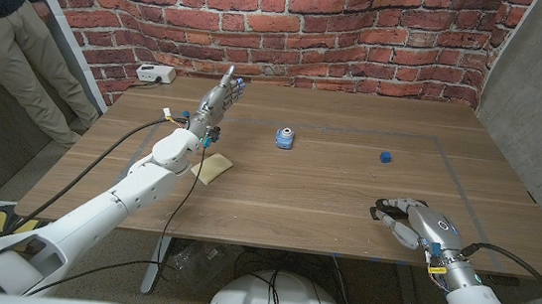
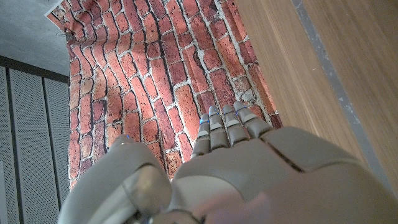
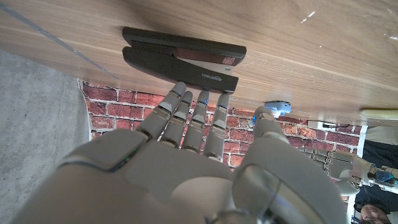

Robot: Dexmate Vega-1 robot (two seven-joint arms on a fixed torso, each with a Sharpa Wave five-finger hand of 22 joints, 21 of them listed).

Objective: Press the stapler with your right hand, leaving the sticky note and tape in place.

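The stapler (image 3: 181, 57) lies crosswise just beyond the right hand's (image 3: 186, 162) empty, extended fingertips (contact unclear).

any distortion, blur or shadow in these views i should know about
Head view: the brick wall bows like a fisheye, lighting even. Left wrist view: the left hand close to the lens looks soft, the bricks sharper. Right wrist view: upside down, the stapler sharp.
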